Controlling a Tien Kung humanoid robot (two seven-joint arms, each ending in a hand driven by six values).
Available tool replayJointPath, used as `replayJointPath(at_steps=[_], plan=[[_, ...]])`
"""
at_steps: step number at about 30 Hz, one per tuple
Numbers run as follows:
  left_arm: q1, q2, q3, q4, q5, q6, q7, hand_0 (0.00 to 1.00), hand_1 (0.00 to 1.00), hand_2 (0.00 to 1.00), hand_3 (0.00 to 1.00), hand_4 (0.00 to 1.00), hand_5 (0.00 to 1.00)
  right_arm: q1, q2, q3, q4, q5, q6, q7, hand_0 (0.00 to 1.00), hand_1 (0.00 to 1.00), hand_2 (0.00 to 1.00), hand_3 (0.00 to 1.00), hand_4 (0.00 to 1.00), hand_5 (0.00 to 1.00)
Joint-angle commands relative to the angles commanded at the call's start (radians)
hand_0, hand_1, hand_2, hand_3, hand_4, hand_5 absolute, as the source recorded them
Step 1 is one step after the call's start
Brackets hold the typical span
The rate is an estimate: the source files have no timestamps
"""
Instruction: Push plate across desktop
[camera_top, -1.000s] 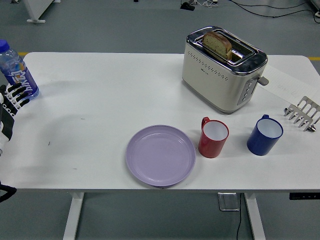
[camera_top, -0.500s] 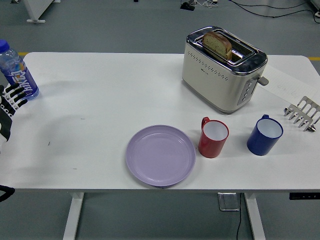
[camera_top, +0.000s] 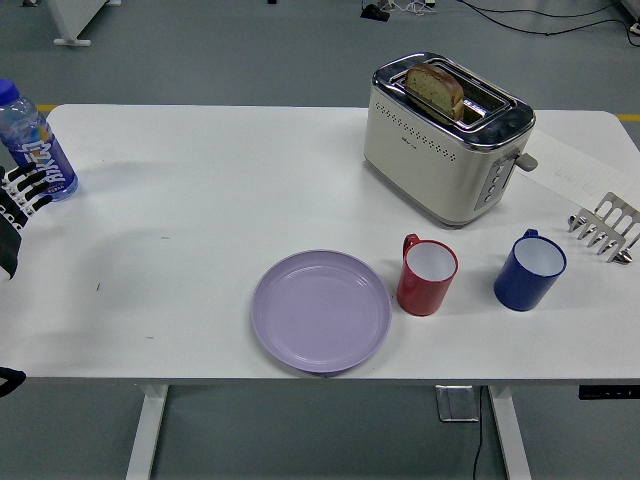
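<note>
The left hand (camera_top: 20, 195), fingers apart and empty, sits at the tabletop's left edge, well apart from the purple plate (camera_top: 320, 311) awaiting a push near the front edge.

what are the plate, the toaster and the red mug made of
The plate looks like matte lilac plastic: even colour, soft dull sheen. It could be melamine. The toaster seems to be metal, with cream-painted sides and a polished chrome top that reflects light. The red mug appears glossy, red outside and white inside, so likely glazed ceramic or enamel.
</note>
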Motion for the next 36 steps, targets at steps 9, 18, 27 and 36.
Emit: replayJointPath(at_steps=[9, 18, 27, 36], plan=[[0.004, -0.002, -0.005, 0.003, 0.004, -0.005, 0.011, 0.753, 0.794, 0.772, 0.732, 0.557, 0.998, -0.001, 0.001, 0.007, 0.0, -0.01, 0.001, -0.004, 0.646, 0.634, 0.708, 0.653, 0.214, 0.272], [-0.001, -0.002, -0.003, 0.004, 0.012, -0.008, 0.016, 0.753, 0.792, 0.769, 0.732, 0.559, 0.998, 0.001, 0.001, 0.012, 0.0, -0.014, 0.0, -0.005, 0.646, 0.634, 0.708, 0.653, 0.213, 0.271], [0.002, -0.007, -0.002, 0.013, 0.015, -0.005, 0.018, 0.756, 0.791, 0.765, 0.733, 0.561, 0.998, -0.002, 0.001, 0.032, 0.0, -0.036, 0.003, -0.012, 0.646, 0.634, 0.708, 0.653, 0.213, 0.272], [0.004, -0.006, -0.005, 0.01, 0.018, -0.006, 0.019, 0.757, 0.79, 0.765, 0.734, 0.562, 0.998, -0.002, 0.0, 0.035, 0.0, -0.044, 0.003, -0.01, 0.646, 0.635, 0.708, 0.653, 0.212, 0.271]])
